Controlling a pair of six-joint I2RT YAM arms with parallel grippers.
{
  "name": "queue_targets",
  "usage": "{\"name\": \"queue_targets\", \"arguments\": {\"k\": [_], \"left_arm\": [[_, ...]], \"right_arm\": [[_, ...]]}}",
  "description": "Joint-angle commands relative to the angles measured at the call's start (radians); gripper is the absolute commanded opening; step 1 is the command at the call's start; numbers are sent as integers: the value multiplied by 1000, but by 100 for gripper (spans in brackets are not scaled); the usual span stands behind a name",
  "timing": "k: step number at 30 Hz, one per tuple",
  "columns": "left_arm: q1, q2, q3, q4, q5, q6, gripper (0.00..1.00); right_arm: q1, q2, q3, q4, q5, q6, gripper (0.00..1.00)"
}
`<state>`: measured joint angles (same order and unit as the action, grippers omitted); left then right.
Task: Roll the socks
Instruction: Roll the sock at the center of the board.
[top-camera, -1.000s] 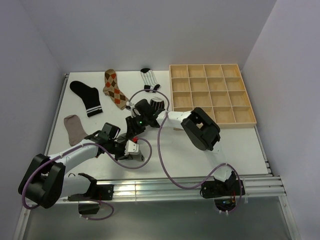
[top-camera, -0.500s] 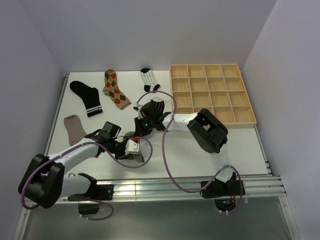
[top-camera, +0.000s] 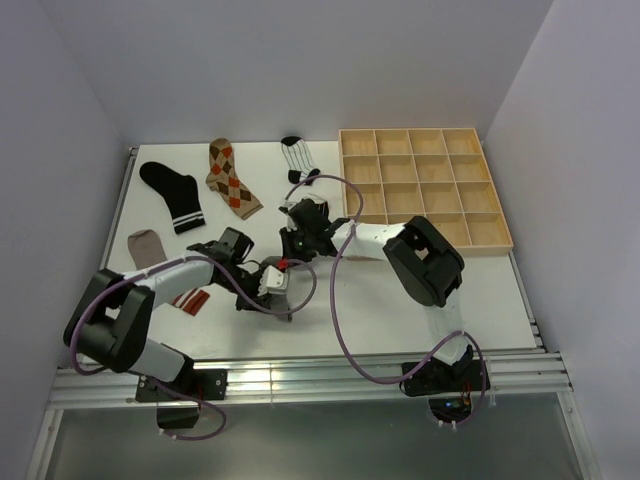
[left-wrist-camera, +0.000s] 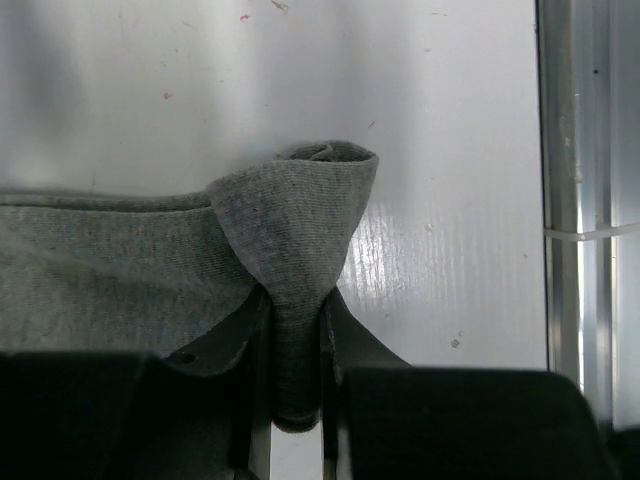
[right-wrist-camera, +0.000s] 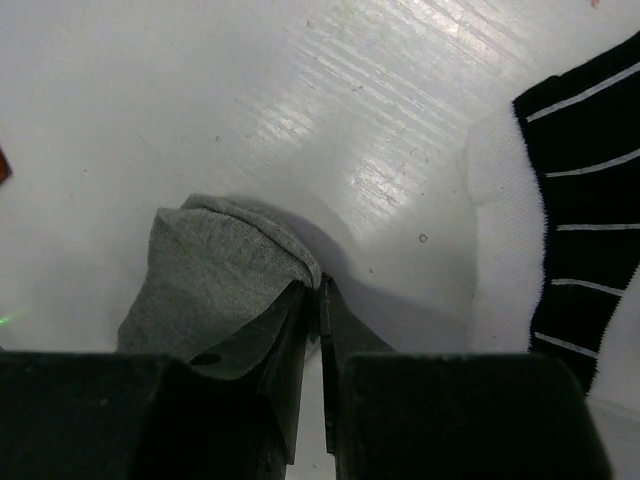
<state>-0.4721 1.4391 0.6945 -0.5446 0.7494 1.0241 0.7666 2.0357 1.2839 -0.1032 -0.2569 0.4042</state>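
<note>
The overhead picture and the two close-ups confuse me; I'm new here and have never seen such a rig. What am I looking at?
Two robot arms are bolted at the near edge of a white table. The wide picture looks down from above; each close-up comes from a camera on one wrist. On the table lie a black sock with white bands, an argyle sock, a striped sock, a taupe sock and a wooden grid tray. The left fingers pinch a fold of a grey sock; the right fingers are closed on an edge of it.
</note>
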Motion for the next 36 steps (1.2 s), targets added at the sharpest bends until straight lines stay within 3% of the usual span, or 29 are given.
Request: {"name": "queue_targets", "arguments": {"k": [1, 10, 18, 22, 31, 36], "left_arm": [[-7, 75, 69, -182, 64, 66, 0], [13, 208, 152, -279, 45, 93, 0], [118, 429, 304, -460, 84, 151, 0], [130, 492, 327, -471, 74, 153, 0], [130, 572, 350, -445, 54, 97, 0], [133, 606, 381, -477, 53, 99, 1]], "right_arm": [[-33, -5, -6, -85, 113, -13, 17], [-41, 1, -24, -75, 140, 1, 17], [-41, -6, -41, -43, 119, 4, 17], [-41, -15, -49, -26, 113, 8, 18], [-41, -175, -179, 57, 197, 74, 47], [-38, -362, -332, 127, 251, 105, 48]]}}
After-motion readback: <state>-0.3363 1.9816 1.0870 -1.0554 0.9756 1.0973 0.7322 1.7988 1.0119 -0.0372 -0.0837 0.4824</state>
